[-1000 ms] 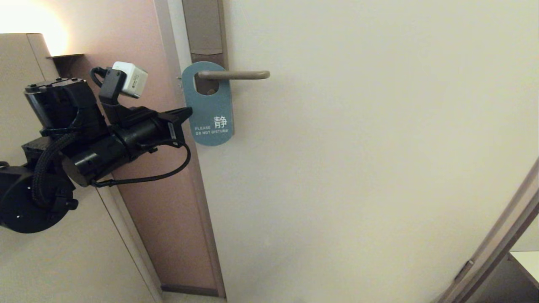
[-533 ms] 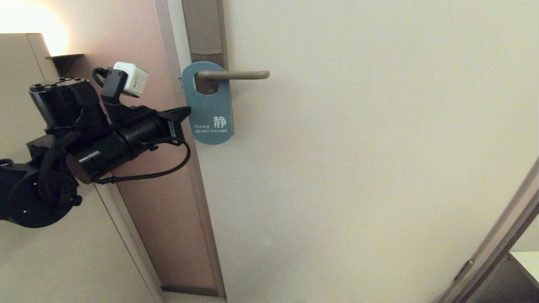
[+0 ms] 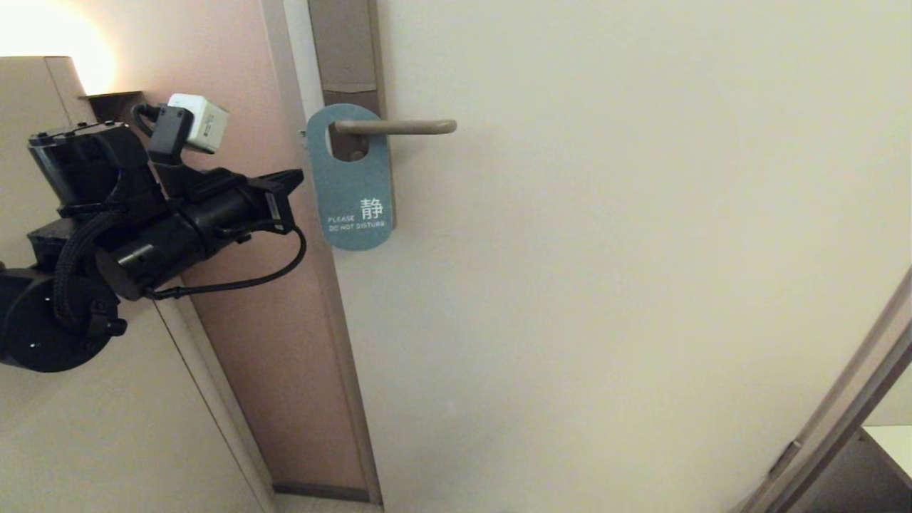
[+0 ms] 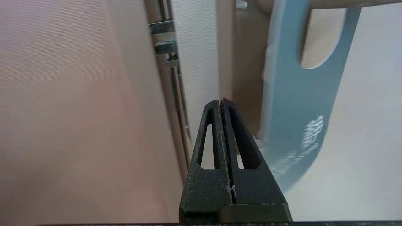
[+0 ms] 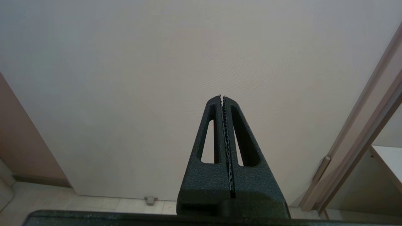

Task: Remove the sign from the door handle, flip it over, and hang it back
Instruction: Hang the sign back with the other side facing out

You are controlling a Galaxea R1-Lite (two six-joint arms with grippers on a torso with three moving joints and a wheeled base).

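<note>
While hanging teal face out from the door handle, long axis vertical, sign lay just beside and ahead of left gripper, off one flank of jaws pressed together on nothing. Nearer arm by far. Right gripper likewise closed and empty, facing bare door, well apart.

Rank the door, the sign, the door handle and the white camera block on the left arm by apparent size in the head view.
1. door
2. sign
3. door handle
4. white camera block. It sits nearer the camera, so its rank against the handle is unsure.
</note>
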